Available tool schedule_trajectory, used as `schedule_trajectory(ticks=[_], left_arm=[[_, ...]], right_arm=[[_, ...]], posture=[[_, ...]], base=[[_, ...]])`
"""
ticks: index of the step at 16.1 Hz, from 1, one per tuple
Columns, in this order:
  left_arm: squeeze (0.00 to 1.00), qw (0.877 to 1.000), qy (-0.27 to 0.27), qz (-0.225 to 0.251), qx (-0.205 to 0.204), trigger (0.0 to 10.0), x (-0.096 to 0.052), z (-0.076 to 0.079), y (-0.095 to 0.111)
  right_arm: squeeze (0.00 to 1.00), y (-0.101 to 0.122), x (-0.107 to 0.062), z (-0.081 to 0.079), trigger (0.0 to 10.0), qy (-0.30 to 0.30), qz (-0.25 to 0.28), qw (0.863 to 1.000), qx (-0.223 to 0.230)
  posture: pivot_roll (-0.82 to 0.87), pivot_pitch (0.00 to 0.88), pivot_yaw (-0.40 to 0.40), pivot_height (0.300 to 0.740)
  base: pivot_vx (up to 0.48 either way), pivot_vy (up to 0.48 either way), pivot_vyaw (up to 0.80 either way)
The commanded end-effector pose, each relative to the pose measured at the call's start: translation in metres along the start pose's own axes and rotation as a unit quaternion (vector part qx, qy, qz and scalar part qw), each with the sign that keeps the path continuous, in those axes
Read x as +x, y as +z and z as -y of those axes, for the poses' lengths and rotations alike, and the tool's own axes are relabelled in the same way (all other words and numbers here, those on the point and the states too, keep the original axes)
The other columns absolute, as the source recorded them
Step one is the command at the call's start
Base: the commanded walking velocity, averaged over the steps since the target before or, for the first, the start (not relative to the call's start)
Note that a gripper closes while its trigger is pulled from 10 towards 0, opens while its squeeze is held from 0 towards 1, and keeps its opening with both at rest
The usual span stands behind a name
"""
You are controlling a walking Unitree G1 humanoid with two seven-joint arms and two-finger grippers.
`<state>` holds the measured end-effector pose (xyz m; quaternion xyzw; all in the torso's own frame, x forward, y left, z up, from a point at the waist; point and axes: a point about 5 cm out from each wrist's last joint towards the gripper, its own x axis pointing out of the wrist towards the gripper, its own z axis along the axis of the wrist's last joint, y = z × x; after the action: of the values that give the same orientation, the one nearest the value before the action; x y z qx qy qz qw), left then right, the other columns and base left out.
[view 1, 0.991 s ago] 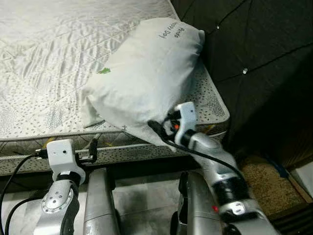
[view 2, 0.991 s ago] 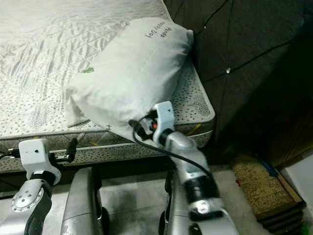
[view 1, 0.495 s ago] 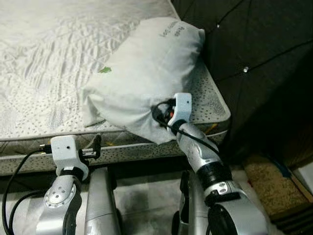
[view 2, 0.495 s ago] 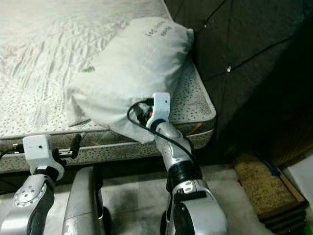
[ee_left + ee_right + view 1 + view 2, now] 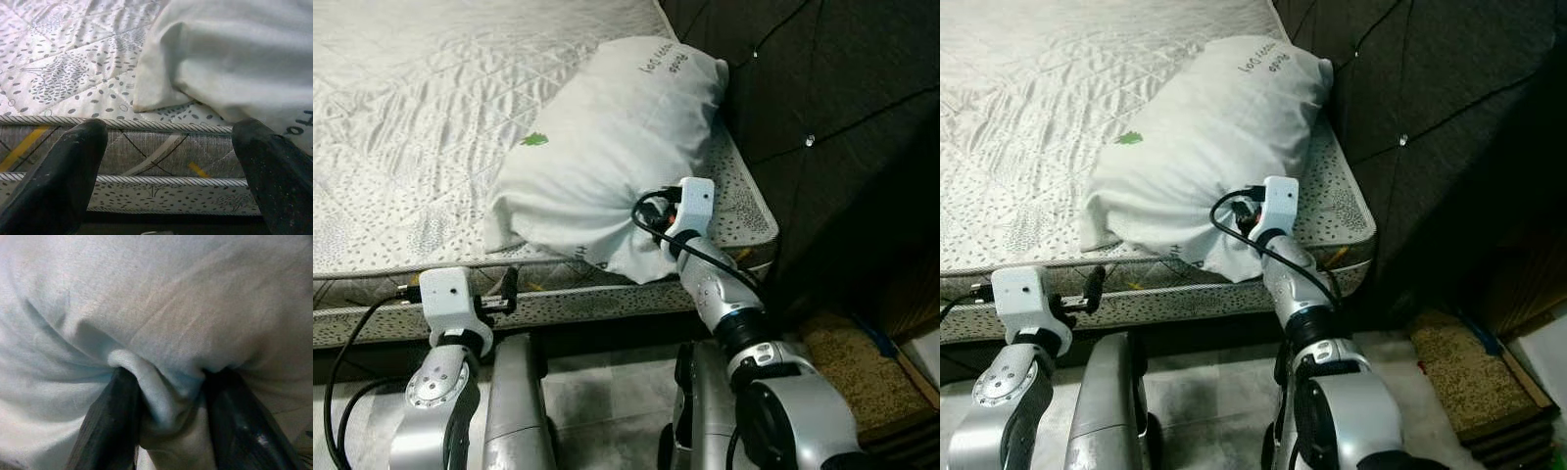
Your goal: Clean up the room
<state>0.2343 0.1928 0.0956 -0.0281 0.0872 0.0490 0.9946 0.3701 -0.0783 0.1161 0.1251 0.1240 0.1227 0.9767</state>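
Right wrist view: the right gripper [image 5: 168, 418] has a fold of the white pillow [image 5: 607, 157] pinched between its fingers, likely to shift it. The pillow lies on the mattress [image 5: 401, 127], its corner overhanging the edge. Below that edge, the left gripper [image 5: 166, 171] hangs wide open.

The pillow [image 5: 607, 157] on the bed [image 5: 401, 127] carries a short line of dark handwriting-style print near its top corner [image 5: 664, 65]; it stands upside down to the head cameras and is too small to read. A small green leaf-like mark [image 5: 534, 139] sits on its side. In the left wrist view a few dark letters [image 5: 299, 128] show at the pillow's edge, cut off and unreadable
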Motion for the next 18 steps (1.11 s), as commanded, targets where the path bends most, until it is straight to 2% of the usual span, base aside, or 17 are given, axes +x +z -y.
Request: schedule_trajectory(ticks=[1, 4, 9, 10, 12, 14, 18], left_arm=[[0.00, 1.000, 0.000, -0.006, -0.002, 10.0, 0.001, 0.001, -0.003], [0.00, 1.000, -0.004, -0.005, -0.003, 10.0, 0.004, 0.003, -0.003], [0.00, 1.000, 0.001, -0.004, -0.004, 10.0, 0.010, 0.005, -0.005], [0.00, 1.000, 0.002, -0.001, -0.001, 10.0, 0.012, 0.007, -0.003], [0.00, 1.000, -0.006, 0.004, 0.005, 10.0, 0.013, 0.009, -0.002], [0.00, 1.000, -0.005, 0.005, 0.003, 10.0, 0.014, 0.010, -0.003], [0.00, 1.000, 0.001, -0.001, 0.004, 10.0, 0.012, 0.008, -0.006]], right_arm=[[0.00, 0.022, 0.003, 0.013, 0.0, -0.029, 0.039, 0.999, -0.004], [0.00, 0.046, 0.006, 0.027, 0.0, -0.050, 0.063, 0.996, -0.029], [0.00, 0.093, 0.003, 0.061, 0.0, -0.115, 0.096, 0.988, -0.041], [0.00, 0.110, -0.002, 0.075, 0.0, -0.134, 0.111, 0.984, -0.050], [0.00, 0.127, -0.009, 0.093, 0.0, -0.159, 0.123, 0.978, -0.056], [0.00, 0.145, -0.024, 0.120, 0.0, -0.196, 0.143, 0.969, -0.050], [0.00, 0.127, -0.042, 0.154, 0.0, -0.235, 0.119, 0.960, -0.095]], posture=[[0.08, 0.045, -0.047, 0.510], [0.08, 0.032, -0.046, 0.510], [0.08, 0.003, -0.054, 0.510], [0.08, 0.000, -0.055, 0.510], [0.07, 0.000, -0.055, 0.510], [0.07, 0.000, -0.057, 0.510], [0.07, 0.002, -0.055, 0.510]], base=[[0.000, 0.000, 0.00], [0.000, 0.000, 0.00], [0.000, 0.000, 0.00], [0.000, 0.000, 0.00], [0.000, 0.000, 0.00], [0.000, 0.000, 0.00], [0.000, 0.000, 0.00]])
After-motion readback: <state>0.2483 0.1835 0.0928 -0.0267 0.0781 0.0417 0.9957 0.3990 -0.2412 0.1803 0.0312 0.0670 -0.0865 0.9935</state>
